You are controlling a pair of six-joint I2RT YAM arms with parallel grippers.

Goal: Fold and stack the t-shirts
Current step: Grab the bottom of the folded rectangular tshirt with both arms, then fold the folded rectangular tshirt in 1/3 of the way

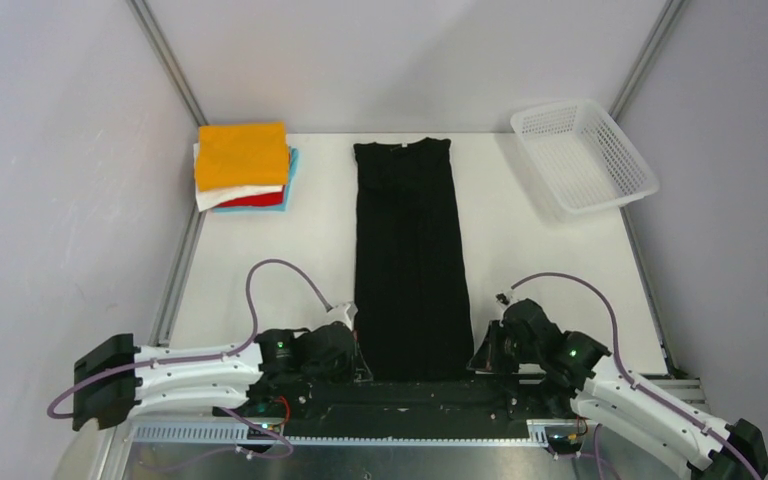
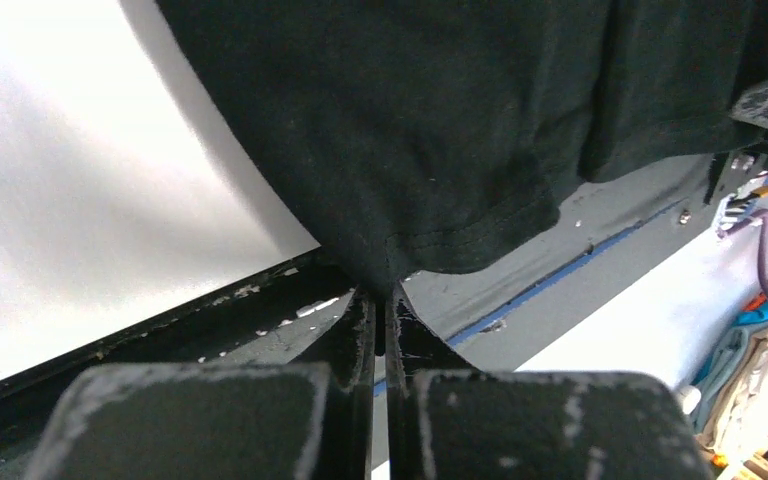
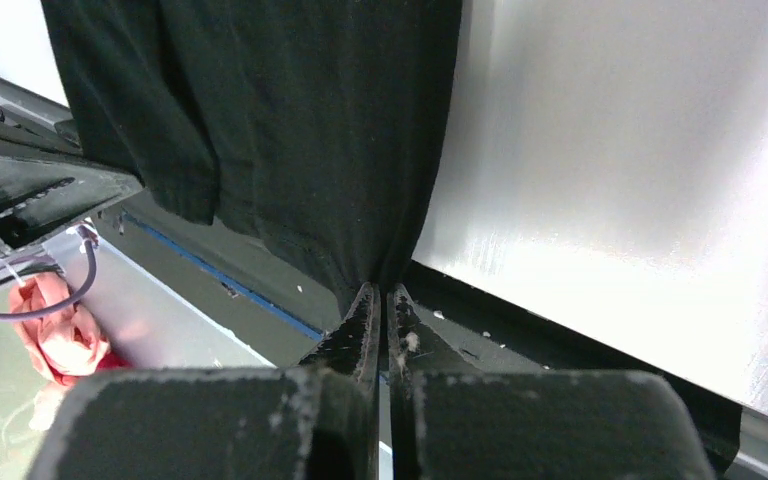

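Observation:
A black t-shirt lies as a long narrow strip down the middle of the white table, collar at the far end. My left gripper is shut on its near-left hem corner, and the wrist view shows the cloth pinched at the fingertips of my left gripper. The right gripper is shut on the near-right hem corner, the black fabric gathering into the tips of that gripper. A stack of folded t-shirts, orange on top over white, red and light blue, sits at the far left.
A white mesh basket stands tilted at the far right corner. The table's black front rail runs just under both grippers. Grey walls close in left and right.

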